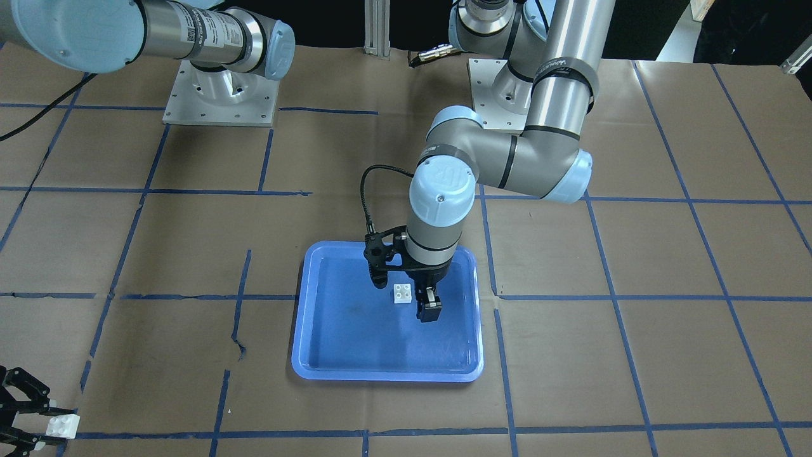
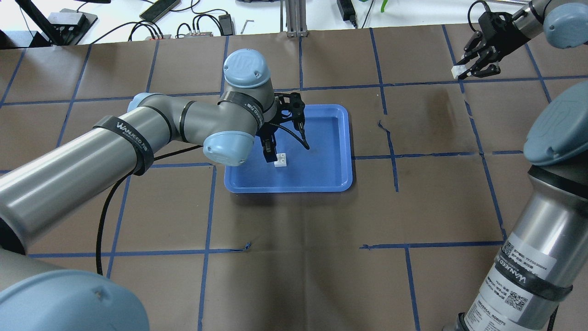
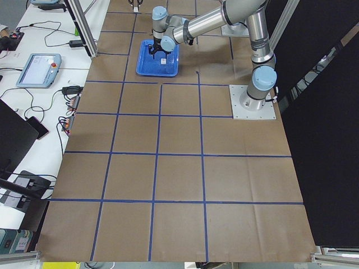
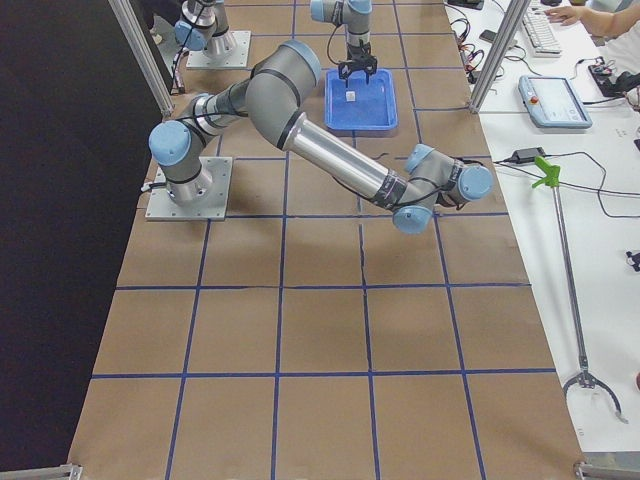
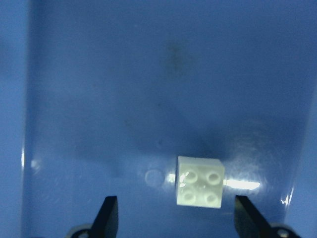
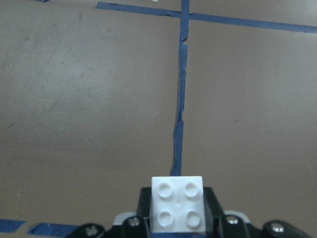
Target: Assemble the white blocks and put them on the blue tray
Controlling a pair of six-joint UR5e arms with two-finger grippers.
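The blue tray (image 1: pixel 330 368) lies mid-table and also shows in the overhead view (image 2: pixel 340 184). One white block (image 1: pixel 402 293) rests studs-up on its floor; it also shows in the overhead view (image 2: pixel 281 159) and the left wrist view (image 5: pixel 199 188). My left gripper (image 1: pixel 409 298) hangs just above this block, open, with a finger on each side and no contact (image 5: pixel 177 218). My right gripper (image 2: pixel 468 71) is far off at the table's far right corner, shut on the second white block (image 2: pixel 455 71), which shows studs-up between the fingertips in the right wrist view (image 6: pixel 178 203).
The table is covered in brown paper with a blue tape grid (image 2: pixel 395 156). The arm base plates (image 1: pixel 219 95) stand at the robot's edge. Cables and devices (image 2: pixel 156 14) lie beyond the far edge.
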